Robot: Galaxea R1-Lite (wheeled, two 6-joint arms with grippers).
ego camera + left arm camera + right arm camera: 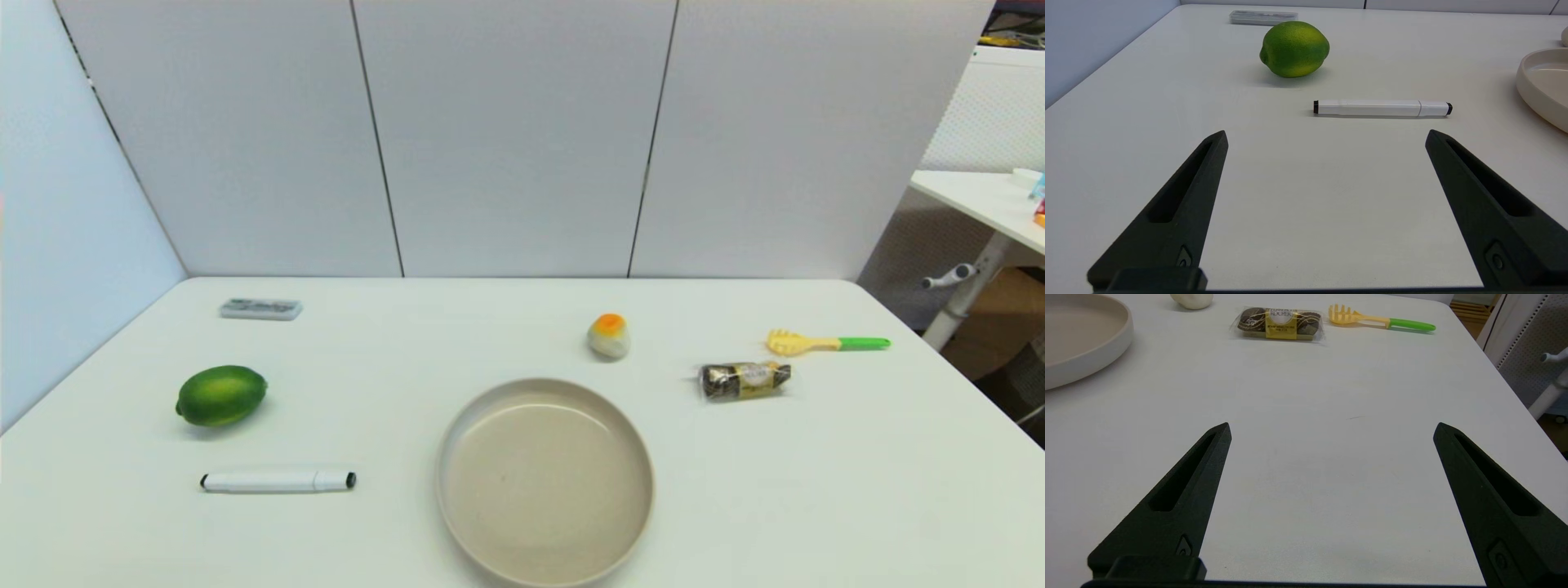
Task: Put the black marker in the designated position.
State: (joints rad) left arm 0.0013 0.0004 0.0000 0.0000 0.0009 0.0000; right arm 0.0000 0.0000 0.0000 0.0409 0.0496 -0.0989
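The black marker [277, 481] lies flat on the white table [816, 490], its length running across the robot's view. It sits at about 9 o'clock from the round beige plate [457, 425], near it but apart from its rim, and at roughly 5 o'clock from the lime [221, 395], which rests close by without touching. A flat grey case [260, 309] lies farther back, at 12 o'clock from the lime.

The left hand [1327, 136] hovers low over bare table, its fingers spread wide and holding nothing; the marker lies just beyond the fingertips, clear of both. The right hand [1331, 428] is likewise spread wide and empty above bare table on the right side.

At about 1 o'clock from the plate sits a small white-and-orange object [609, 336]. A wrapped chocolate pack [744, 380] lies at 2 o'clock from the plate, with the yellow fork-like toy [824, 343] just behind it.
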